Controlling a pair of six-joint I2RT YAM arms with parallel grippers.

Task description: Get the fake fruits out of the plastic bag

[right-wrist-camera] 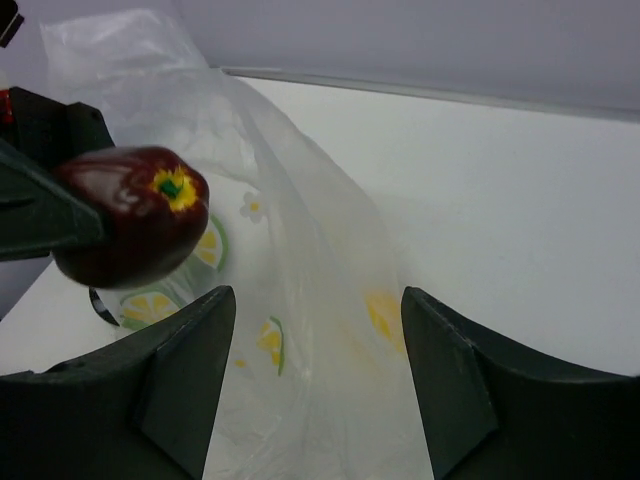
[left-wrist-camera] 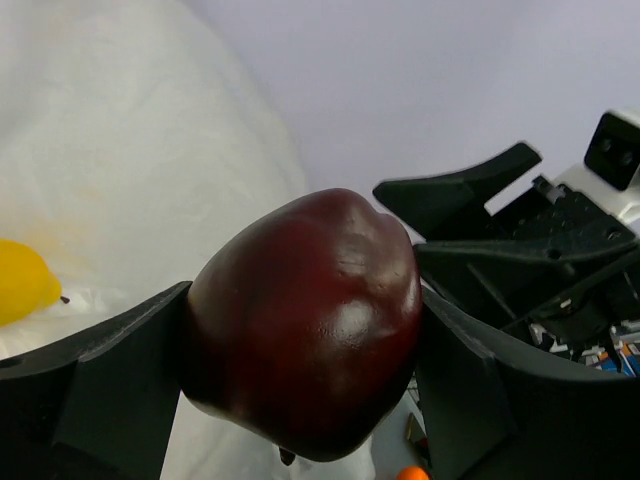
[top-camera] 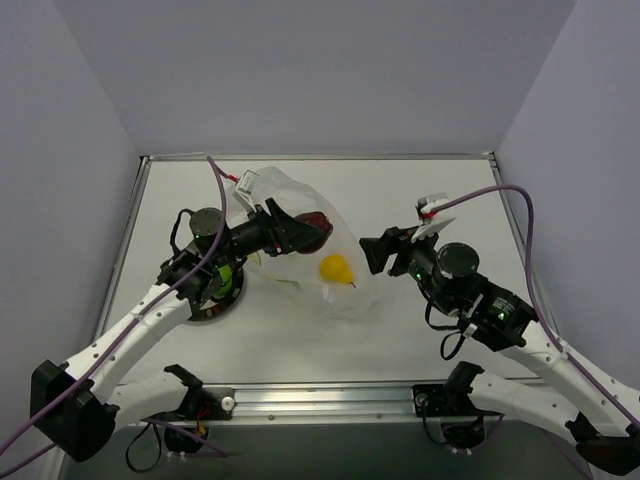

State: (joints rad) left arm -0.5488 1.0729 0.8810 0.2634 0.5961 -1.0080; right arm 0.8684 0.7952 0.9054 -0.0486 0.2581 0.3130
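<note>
My left gripper [top-camera: 303, 233] is shut on the dark red fruit [top-camera: 318, 221], which is held off the table at the far side of the plastic bag [top-camera: 300, 190]. In the left wrist view the red fruit [left-wrist-camera: 310, 330] fills the gap between both fingers. The yellow fruit [top-camera: 336, 268] lies inside the bag and shows faintly through the film [left-wrist-camera: 22, 280]. The green fruit [top-camera: 226, 277] sits on the plate, partly hidden by my left arm. My right gripper [top-camera: 373, 252] is open and empty, just right of the bag [right-wrist-camera: 300, 300], facing the red fruit [right-wrist-camera: 130, 215].
A round dark-rimmed plate [top-camera: 205, 312] lies under my left arm at the left. The table's raised metal rim [top-camera: 320, 157] runs along the back, with grey walls beyond it. Purple cables hang over both arms.
</note>
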